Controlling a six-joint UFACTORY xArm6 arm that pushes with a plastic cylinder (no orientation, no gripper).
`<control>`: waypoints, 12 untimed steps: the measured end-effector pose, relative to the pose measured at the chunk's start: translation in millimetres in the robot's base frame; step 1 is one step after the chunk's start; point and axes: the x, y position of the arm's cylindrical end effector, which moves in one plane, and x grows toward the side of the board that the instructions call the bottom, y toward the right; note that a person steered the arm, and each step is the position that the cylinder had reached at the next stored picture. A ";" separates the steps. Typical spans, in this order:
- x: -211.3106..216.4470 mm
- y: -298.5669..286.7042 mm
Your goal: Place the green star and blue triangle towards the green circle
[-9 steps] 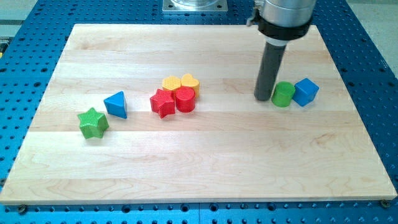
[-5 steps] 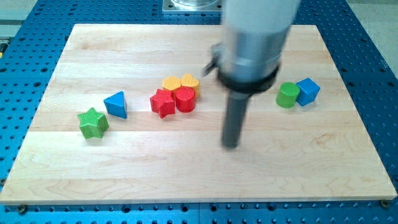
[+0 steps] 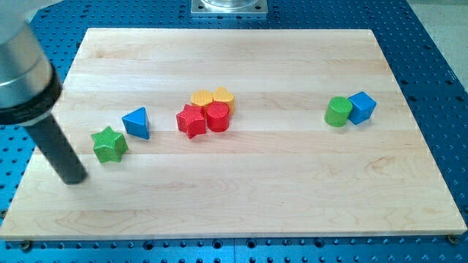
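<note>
The green star [image 3: 110, 144] lies at the board's left, with the blue triangle [image 3: 137, 122] just up and right of it. The green circle [image 3: 337, 112] stands far off at the view's right. My tip [image 3: 74, 179] rests on the board down and left of the green star, a short gap from it and not touching. The rod leans up toward the view's top left.
A blue cube [image 3: 361, 107] touches the green circle's right side. At the middle sit a red star [image 3: 191, 120], a red cylinder [image 3: 217, 117], a yellow hexagon [image 3: 202, 97] and a yellow heart [image 3: 224, 96], packed together. The wooden board [image 3: 241, 197] lies on a blue perforated table.
My tip has swept from beside the green circle at the right, across the board's middle, to the lower left next to the green star. The green circle and blue cube have shifted slightly right; no other block has moved.
</note>
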 end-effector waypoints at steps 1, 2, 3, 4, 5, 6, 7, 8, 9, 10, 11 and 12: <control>-41.3 32.4; -62.9 62.8; -21.1 62.8; -17.9 73.9; -50.5 87.9; -65.0 97.0; -73.1 97.2; -99.5 97.4; -131.3 103.8; -151.1 100.3; -151.1 37.8; -184.3 61.6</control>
